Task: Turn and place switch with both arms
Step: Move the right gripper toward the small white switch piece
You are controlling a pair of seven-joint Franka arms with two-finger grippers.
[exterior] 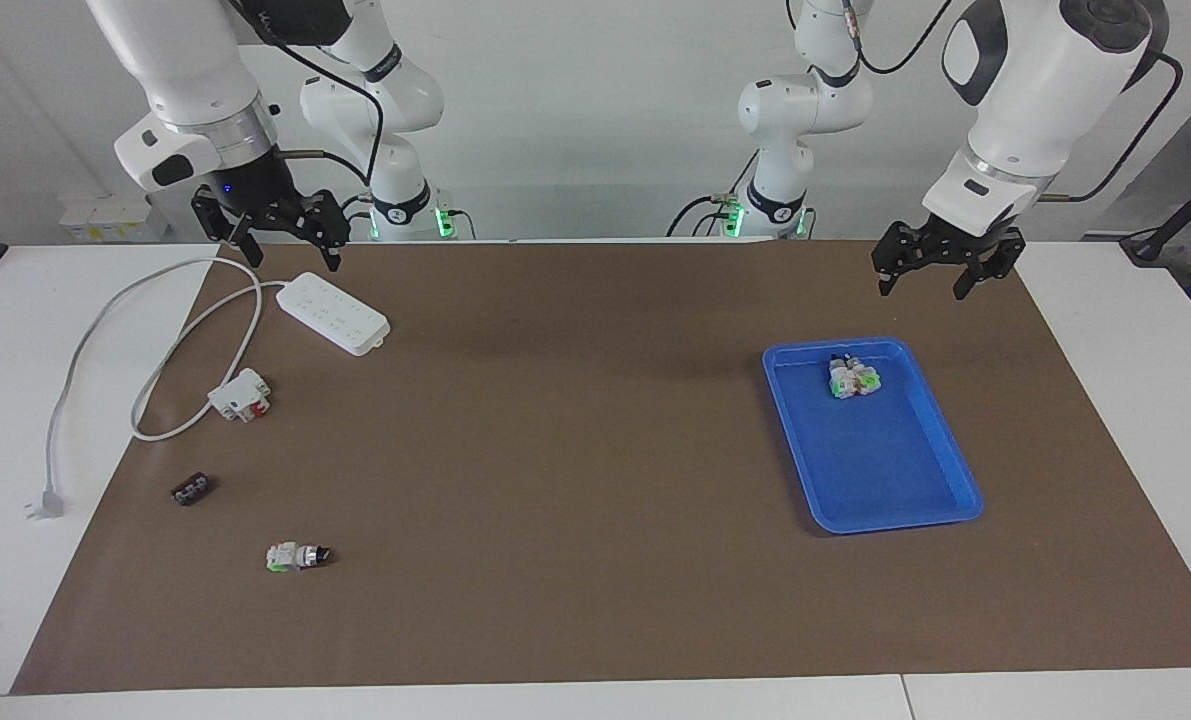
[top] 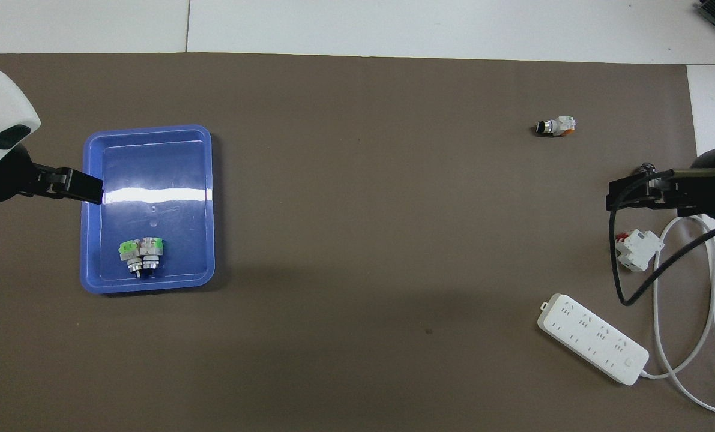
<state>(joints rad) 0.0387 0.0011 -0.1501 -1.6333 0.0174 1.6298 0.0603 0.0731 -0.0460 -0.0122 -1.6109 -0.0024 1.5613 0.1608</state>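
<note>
Right claw (exterior: 280,235), its fingers spread wide and holding nothing, hangs near the small white breaker at its own end of the table (exterior: 595,560). Left claw (exterior: 940,268), also wide and empty, waits near the blue tray (exterior: 940,440). So the right arm is nearer to the switch (exterior: 297,556), which lies farther from the robots than that claw, on its side, long axis along the table's length, black knob tip toward the tray; white-grey body, green patch.
</note>
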